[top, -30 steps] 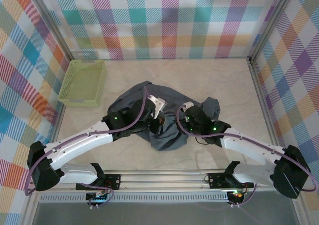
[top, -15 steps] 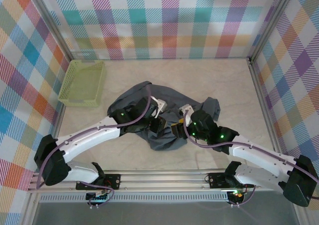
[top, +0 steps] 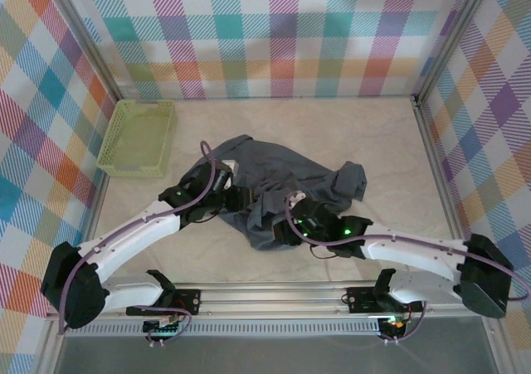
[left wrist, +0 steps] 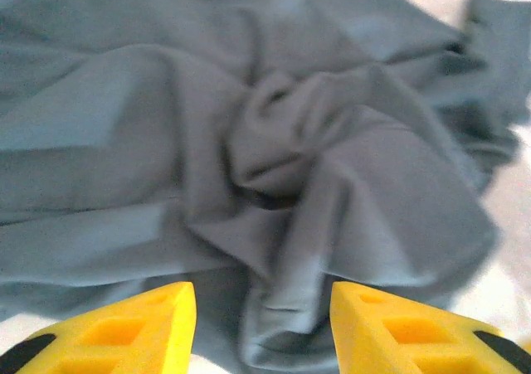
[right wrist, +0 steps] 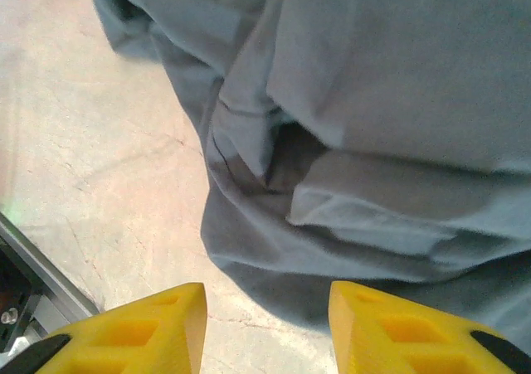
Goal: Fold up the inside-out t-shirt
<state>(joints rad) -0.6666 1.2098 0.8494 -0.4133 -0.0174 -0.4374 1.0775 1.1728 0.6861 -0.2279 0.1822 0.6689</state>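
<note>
The dark slate-grey t-shirt (top: 290, 175) lies crumpled in the middle of the table, with a sleeve or corner sticking out at its right (top: 353, 177). My left gripper (top: 239, 201) hovers over the shirt's left part. In the left wrist view it (left wrist: 264, 341) is open, with a twisted fold of cloth (left wrist: 282, 225) just ahead between the yellow fingers (left wrist: 124, 334). My right gripper (top: 280, 230) is at the shirt's near edge. In the right wrist view it (right wrist: 265, 332) is open over bare table, with the shirt's rumpled hem (right wrist: 332, 225) just beyond.
A lime-green mesh basket (top: 137, 138) stands at the back left, apart from the shirt. Bare beige table (top: 390, 142) surrounds the cloth. Metal frame posts and checked walls close in the sides, and a rail (top: 274, 291) runs along the near edge.
Both grippers have moved slightly to the left, the right one also towards the near side. The shirt lies spread much as before. Neither gripper holds cloth now.
</note>
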